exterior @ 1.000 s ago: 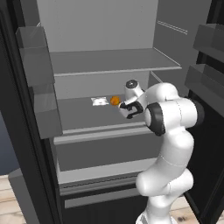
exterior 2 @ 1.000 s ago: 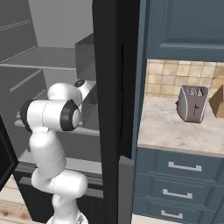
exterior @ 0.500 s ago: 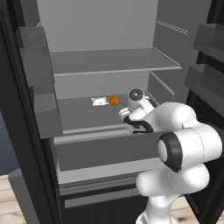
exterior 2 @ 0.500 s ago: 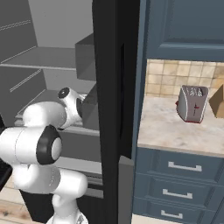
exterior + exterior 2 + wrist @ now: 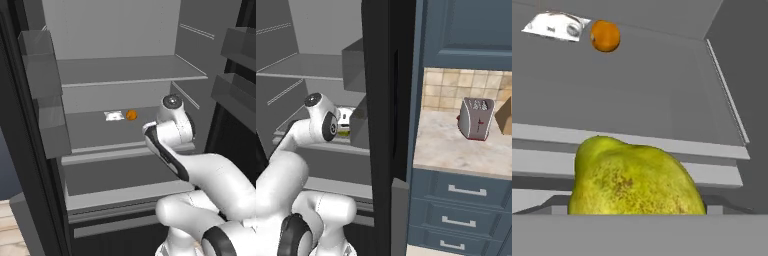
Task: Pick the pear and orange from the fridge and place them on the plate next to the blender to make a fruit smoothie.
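Pear leg of the job is underway. The pear [image 5: 634, 180] is sitting hard up against the hand camera, low in the hand view, sized as if it is in the end effector. I'm reading the end effector as clamped on the pear, though the fingertips themselves aren't visible, so that is a judgement from placement, not a seen contact. From the right base view a sliver of yellow-green is showing at the wrist, beside the dark fridge [image 5: 378, 100] door edge, which fits.

The orange [image 5: 131, 115] is sitting on the middle fridge shelf [image 5: 100, 130], toward the back, just beside a small white packet [image 5: 114, 116]. In the hand view it's lying well apart from the pear, up the shelf.

The arm is folding out in front of the open fridge, elbow low, wrist at shelf height.

Next move, as I judge it: backing the pear out past the shelf lip and door bins without clipping them, then driving the base to the plate by the blender. To the right the bench [image 5: 456, 150] is carrying a toaster [image 5: 476, 119].

Risk: grip on a rounded fruit slipping during the swing. Orange pick is not yet started.
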Motion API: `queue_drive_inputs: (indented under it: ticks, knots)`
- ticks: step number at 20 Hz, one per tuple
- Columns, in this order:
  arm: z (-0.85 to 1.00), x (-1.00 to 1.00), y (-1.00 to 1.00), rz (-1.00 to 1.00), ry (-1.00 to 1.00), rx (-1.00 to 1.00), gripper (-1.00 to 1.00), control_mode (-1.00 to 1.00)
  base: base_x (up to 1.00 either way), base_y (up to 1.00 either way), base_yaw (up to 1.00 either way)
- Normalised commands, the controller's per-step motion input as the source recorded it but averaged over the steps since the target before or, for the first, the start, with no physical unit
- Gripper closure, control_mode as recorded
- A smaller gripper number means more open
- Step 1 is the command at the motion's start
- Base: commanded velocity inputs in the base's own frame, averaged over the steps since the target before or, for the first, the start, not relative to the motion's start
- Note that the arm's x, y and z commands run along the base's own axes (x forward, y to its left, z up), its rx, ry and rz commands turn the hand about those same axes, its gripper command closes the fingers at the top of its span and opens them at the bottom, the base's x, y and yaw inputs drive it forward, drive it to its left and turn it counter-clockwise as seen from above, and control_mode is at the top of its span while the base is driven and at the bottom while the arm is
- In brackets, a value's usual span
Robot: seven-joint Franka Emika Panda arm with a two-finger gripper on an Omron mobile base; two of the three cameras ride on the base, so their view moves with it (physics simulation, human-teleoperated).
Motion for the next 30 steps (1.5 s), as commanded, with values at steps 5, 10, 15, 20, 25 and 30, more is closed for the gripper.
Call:
queue_drive_inputs:
  ticks: [5,10,15,20,25,30]
  knots:
    - [0.58,-1.00,0.00,-0.01,0.06,0.09,1.00,-1.00,0.00,0.00,0.00]
    - [0.35,-1.00,0.11,-0.04,0.04,0.07,1.00,-1.00,0.00,0.00,0.00]
    - [0.21,-0.98,0.13,-0.04,0.04,0.03,1.00,-1.00,0.00,0.00,0.00]
    - [0.00,-0.40,0.02,0.00,0.00,0.00,1.00,-1.00,0.00,0.00,0.00]
    - [-0.05,-0.16,0.00,0.00,0.00,0.00,1.00,-1.00,0.00,0.00,0.00]
    - [0.00,-0.18,0.00,0.00,0.00,0.00,1.00,1.00,-0.80,0.03,-0.09]
